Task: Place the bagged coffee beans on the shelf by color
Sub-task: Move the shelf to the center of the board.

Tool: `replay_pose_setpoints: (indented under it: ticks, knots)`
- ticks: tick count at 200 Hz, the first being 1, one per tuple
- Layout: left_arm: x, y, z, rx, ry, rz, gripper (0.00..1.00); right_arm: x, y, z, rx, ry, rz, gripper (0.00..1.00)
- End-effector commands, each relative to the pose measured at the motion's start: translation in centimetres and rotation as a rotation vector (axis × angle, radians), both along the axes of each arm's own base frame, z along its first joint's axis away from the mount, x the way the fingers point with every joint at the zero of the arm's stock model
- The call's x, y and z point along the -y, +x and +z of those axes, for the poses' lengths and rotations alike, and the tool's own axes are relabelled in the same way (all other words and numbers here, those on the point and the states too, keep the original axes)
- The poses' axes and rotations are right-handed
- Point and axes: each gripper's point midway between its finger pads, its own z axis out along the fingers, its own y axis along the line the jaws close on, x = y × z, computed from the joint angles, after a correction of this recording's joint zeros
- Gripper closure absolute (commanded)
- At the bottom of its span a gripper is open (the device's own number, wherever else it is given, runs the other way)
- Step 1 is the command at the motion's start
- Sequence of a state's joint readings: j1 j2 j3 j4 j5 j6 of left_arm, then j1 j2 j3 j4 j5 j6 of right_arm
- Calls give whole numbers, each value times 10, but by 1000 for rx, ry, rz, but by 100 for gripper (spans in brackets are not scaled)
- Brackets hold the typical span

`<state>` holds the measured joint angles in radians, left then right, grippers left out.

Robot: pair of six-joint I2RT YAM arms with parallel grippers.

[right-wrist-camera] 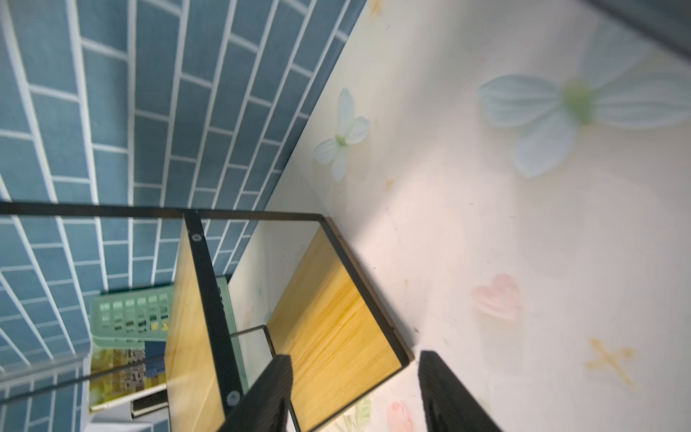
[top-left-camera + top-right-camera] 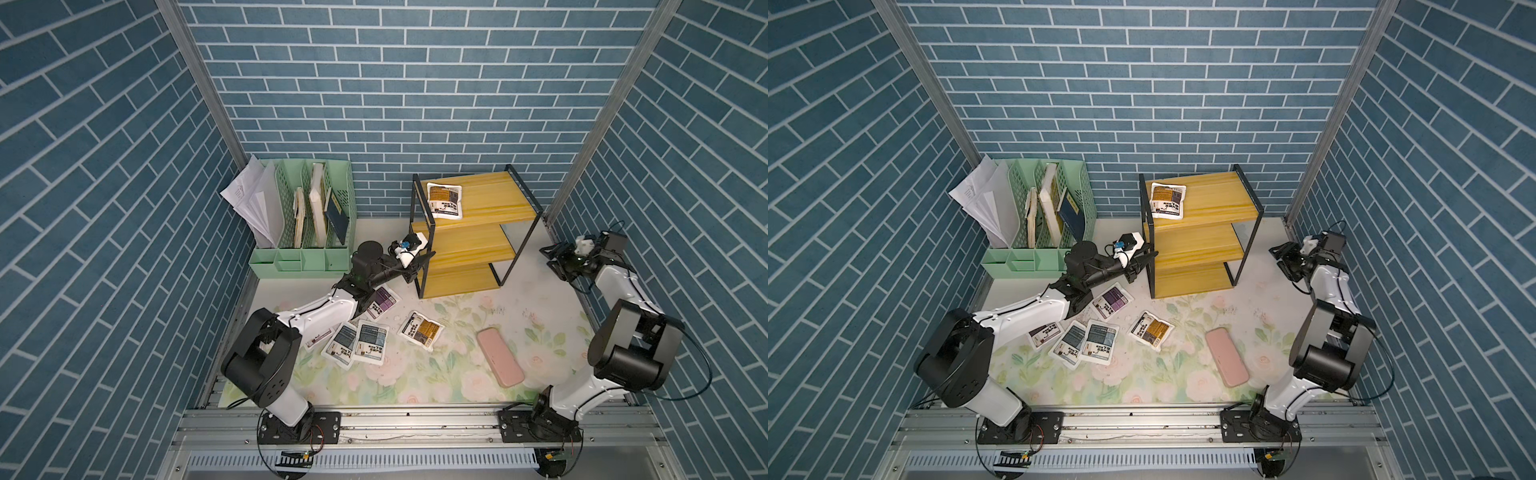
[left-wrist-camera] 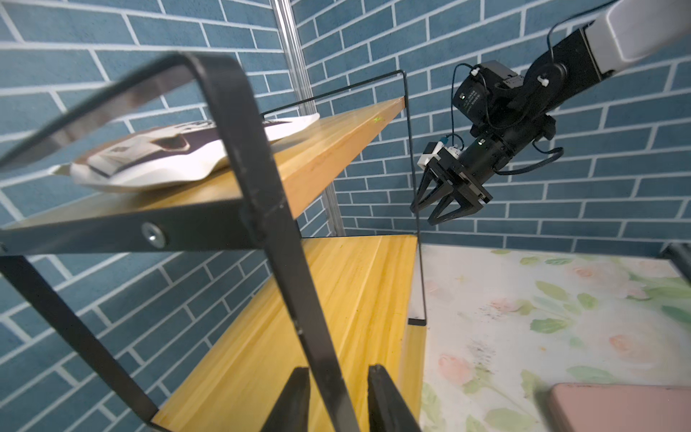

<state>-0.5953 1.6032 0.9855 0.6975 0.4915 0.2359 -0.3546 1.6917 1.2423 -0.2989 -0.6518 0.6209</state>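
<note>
Pink case [image 2: 500,357]: flat on the floral worktop [image 2: 453,376], nearest me on the right, well apart from every pouch.
First blue-grey pouch [image 2: 341,350]: flat on the worktop, near the front on the left.
Second blue-grey pouch [image 2: 371,343]: just beside the first, their edges touching.
Half-hidden purple pouch [image 2: 1044,334]: on the first blue-grey pouch's other side, partly under the left arm [image 2: 316,309].
Loose orange pouch [image 2: 420,331]: flat on the worktop, near the blue-grey pair and in front of the shelf.
Far purple pouch [image 2: 382,302]: flat, a little further back, one corner tucked under the left arm.
Left tool [image 2: 420,265]: at the shelf's left frame, fingers a little apart. A frame strip shows in the gap in the wrist view, and I cannot tell if it touches.
Right tool [image 1: 354,357]: above the worktop off the shelf's right side, fingers partly open and holding nothing.
Shelf [image 2: 469,249]: three stepped yellow boards in a black frame, toward the back.
Shelved orange pouch [image 2: 445,198]: flat at the top board's left end.
Mint organizer [image 2: 303,257]: back left corner, near the shelf.
</note>
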Motion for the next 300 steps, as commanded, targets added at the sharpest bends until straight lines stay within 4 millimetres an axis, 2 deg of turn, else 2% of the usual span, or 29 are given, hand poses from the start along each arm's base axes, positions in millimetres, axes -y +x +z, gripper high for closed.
replay_pose_setpoints:
  ticks: [1, 15, 45, 64, 97, 131, 152, 173, 188, 199, 206, 215, 222, 233, 240, 243, 244, 246, 247, 271, 284, 300]
  knots:
    - [-5, 14, 10, 18, -16, 49, 75, -9, 14, -11, 19, -21, 73, 42]
    - [-7, 17, 9, 15, -17, 62, 78, -27, 21, -18, 28, 33, 148, 43]
    - [-17, 21, 10, 11, -21, 83, 85, -72, 23, -6, 91, 114, 312, 45]
    - [-26, 22, 12, 12, -20, 98, 93, -86, 19, 0, 115, 157, 354, 46]
    - [-48, 24, 9, 9, -7, 138, 96, -110, 17, 4, 129, 186, 386, 47]
    - [-77, 30, 6, -8, 6, 184, 97, -150, 23, 9, 147, 205, 447, 47]
    - [-95, 34, 3, -18, 23, 209, 96, -166, 25, 9, 149, 206, 457, 47]
    - [-114, 39, -1, -34, 39, 241, 94, -172, 25, 9, 147, 197, 440, 47]
    - [-125, 40, -4, -44, 48, 256, 91, -167, 25, 14, 160, 173, 389, 47]
    - [-132, 42, -7, -48, 54, 271, 86, -148, 23, 18, 160, 101, 291, 46]
    - [-135, 43, -8, -46, 54, 283, 82, -127, 21, 20, 157, 38, 198, 46]
    - [-140, 46, -7, -45, 51, 307, 77, -99, 8, 20, 145, -21, 81, 45]
    - [-142, 48, -6, -44, 45, 319, 76, -79, -10, 19, 138, -34, -4, 45]
    - [-147, 50, -1, -40, 27, 339, 71, -68, -38, 12, 128, -12, -53, 45]
    - [-150, 51, 3, -35, 14, 359, 68, -70, -58, 6, 115, 2, -49, 45]
    - [-152, 51, 4, -35, 10, 368, 67, -72, -67, 3, 109, 3, -39, 45]
    - [-152, 51, 5, -33, 7, 371, 67, -74, -71, -4, 89, 6, -35, 46]
    - [-154, 52, 5, -33, 5, 377, 67, -76, -76, 1, 103, 3, -23, 46]
    - [-154, 52, 6, -33, 4, 380, 66, -78, -80, -5, 86, 5, -17, 46]
    - [-163, 51, 17, -48, -24, 428, 63, -129, -147, -26, 14, -20, 208, 47]
    - [-168, 43, 22, -82, -47, 444, 59, -159, -182, -40, -27, -6, 331, 49]
    - [-180, 28, 25, -144, -113, 494, 55, -192, -213, -53, -64, 6, 449, 50]
